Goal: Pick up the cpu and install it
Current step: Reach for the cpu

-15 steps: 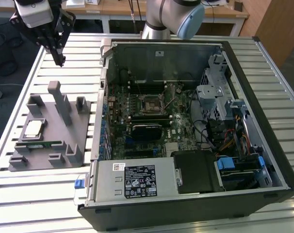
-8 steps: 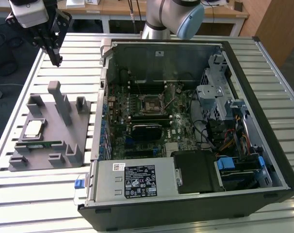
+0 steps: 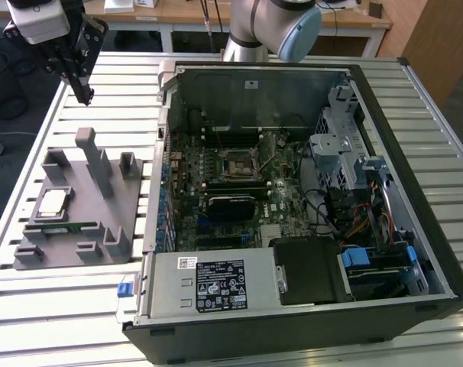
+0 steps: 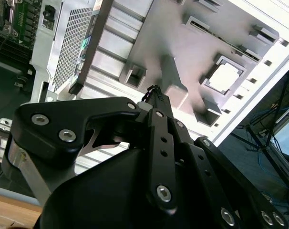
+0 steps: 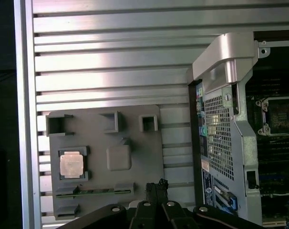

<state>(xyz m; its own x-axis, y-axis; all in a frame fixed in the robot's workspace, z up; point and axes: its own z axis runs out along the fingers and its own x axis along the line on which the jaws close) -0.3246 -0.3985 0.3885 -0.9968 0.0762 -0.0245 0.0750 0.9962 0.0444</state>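
The claw (image 3: 85,95), clenched empty at upper left, would best release and centre squarely above the cpu (image 3: 52,202) in the lower-left grey tray (image 3: 86,205).

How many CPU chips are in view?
1. The cpu lies in its recess on the grey holder, to the exterior view's left of the open computer case; more may be hidden.

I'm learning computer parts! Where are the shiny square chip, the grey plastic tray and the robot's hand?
Silver-grey square cpu chip (image 5: 71,165), first wrist view, middle of its metal top.
Grey plastic tray (image 5: 94,152), first wrist view, bare flat base.
Black robot hand (image 3: 87,97), exterior view, between its fingertips.
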